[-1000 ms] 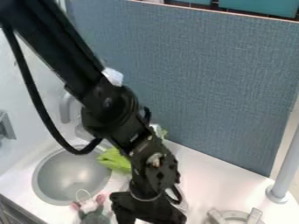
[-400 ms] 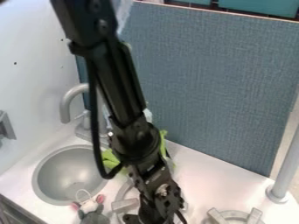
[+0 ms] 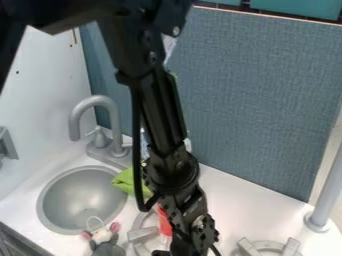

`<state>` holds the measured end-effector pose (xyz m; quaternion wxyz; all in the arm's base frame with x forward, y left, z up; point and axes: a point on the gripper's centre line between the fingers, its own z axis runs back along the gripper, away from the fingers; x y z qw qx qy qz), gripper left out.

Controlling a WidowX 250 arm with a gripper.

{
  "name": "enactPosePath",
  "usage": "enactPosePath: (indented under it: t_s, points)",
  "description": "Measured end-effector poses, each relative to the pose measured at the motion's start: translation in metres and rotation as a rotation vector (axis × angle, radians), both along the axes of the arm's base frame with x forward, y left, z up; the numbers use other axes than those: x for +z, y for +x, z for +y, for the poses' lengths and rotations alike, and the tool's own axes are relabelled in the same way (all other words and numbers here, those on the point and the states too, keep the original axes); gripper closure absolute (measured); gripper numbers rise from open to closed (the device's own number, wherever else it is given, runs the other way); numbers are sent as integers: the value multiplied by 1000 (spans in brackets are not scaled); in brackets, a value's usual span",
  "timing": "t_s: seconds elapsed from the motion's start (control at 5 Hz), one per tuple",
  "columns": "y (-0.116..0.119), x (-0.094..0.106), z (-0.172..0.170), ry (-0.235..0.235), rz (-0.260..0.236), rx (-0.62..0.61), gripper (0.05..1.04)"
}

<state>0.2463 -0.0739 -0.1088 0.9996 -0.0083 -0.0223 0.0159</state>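
Note:
The gripper (image 3: 179, 251) hangs at the bottom edge, right of centre, largely cut off by the frame. To its left, a grey plush mouse (image 3: 107, 246) with pink ears lies on the white counter below the sink (image 3: 79, 202). A bright green cloth (image 3: 125, 181) rests at the sink's right rim, partly behind the arm's cable. Just left of the arm's lower part is a red-orange object (image 3: 163, 223) over a grey burner ring, its right side covered by the arm. What the gripper holds or touches is hidden.
A grey faucet (image 3: 109, 107) rises behind the sink. Another burner (image 3: 268, 246) lies at the lower right, with a grey post (image 3: 325, 192) beyond it. A blue-grey panel (image 3: 257, 100) backs the counter.
The arm has swung rightward and its gripper has gone lower, partly past the bottom edge. The faucet, left burner and red-orange object have come out from behind it. The mouse has stayed put.

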Motion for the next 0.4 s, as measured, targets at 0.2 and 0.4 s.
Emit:
enactPosePath:
  t_s: [0.2,0.4]
  points:
    - [2,-7,-2,-6,14,11,188]
    - [0,-7,-3,-25,-19,22,455]
